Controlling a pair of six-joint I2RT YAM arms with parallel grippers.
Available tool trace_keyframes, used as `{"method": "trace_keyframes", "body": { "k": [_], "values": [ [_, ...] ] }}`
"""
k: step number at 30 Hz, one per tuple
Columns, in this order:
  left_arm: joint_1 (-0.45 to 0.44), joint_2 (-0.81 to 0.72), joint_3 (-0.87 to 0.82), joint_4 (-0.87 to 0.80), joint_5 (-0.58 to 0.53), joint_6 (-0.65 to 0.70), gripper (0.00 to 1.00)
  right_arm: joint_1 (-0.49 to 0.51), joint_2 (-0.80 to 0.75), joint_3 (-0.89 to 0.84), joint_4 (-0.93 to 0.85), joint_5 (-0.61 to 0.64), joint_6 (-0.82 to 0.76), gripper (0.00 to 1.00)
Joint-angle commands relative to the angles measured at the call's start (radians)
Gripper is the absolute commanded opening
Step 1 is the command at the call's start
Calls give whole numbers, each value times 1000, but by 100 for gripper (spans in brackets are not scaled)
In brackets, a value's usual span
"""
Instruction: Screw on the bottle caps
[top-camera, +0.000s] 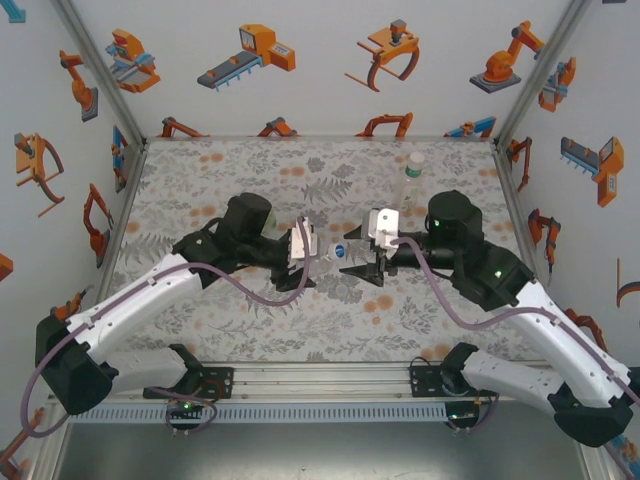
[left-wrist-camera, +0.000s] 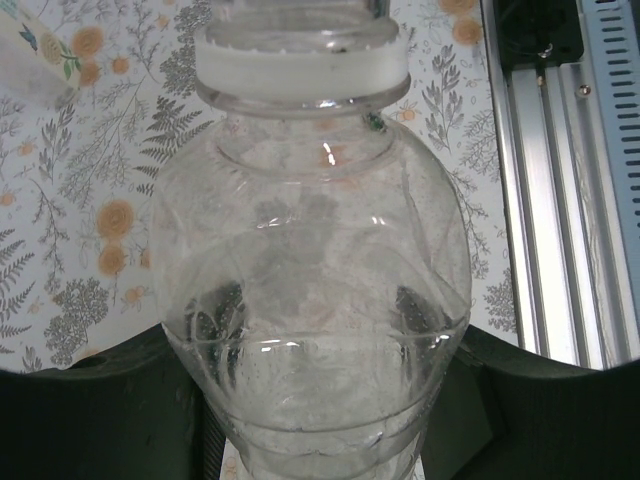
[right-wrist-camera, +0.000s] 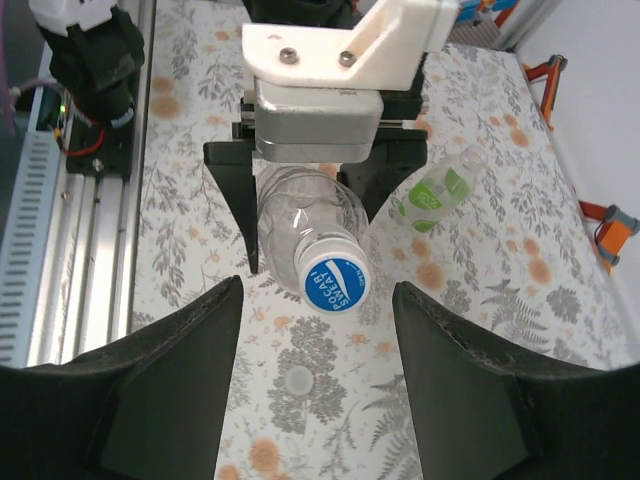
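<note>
We see the left pincer (top-camera: 310, 258) closed around the body of the clear bottle (left-wrist-camera: 310, 270). It holds the bottle on its side above the table (top-camera: 200, 180), with the neck pointing away from it toward the right pincer (right-wrist-camera: 318, 292). In the left wrist view the bottle's belly sits between the two dark fingers (left-wrist-camera: 100, 410), and a white ring circles the neck just ahead of them.

The blue cap (right-wrist-camera: 335, 283) sits on the mouth of that bottle, its printed top facing the right pincer. From these views we cannot tell how far it is screwed down.

The right pincer stands open, its two fingers (right-wrist-camera: 170, 390) spread wider than the cap. The cap lies straight ahead of it, between the fingertips, and neither finger appears to touch it. The right pincer holds nothing.

A pale cap (right-wrist-camera: 298, 379) lies flat on the table below the right pincer, in the gap between its fingers as its wrist camera sees it.

The taller bottle with a green band (top-camera: 412, 178) stands upright on the table, well apart from both pincers, on the far side of the right one.
</note>
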Motion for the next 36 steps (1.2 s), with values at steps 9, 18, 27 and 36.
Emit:
{"method": "trace_keyframes", "body": {
  "k": [9,18,27,36],
  "values": [
    [2,-2,35,-25,45,16,0,12,31,13,35,-37,-104,52],
    [1,-6,33,-27,44,16,0,12,39,9,38,-27,-104,47],
    [3,-8,34,-22,46,10,0,12,44,-3,60,-22,-95,44],
    [7,-12,33,-14,51,4,0,12,45,-11,61,-3,-89,40]
  ]
}}
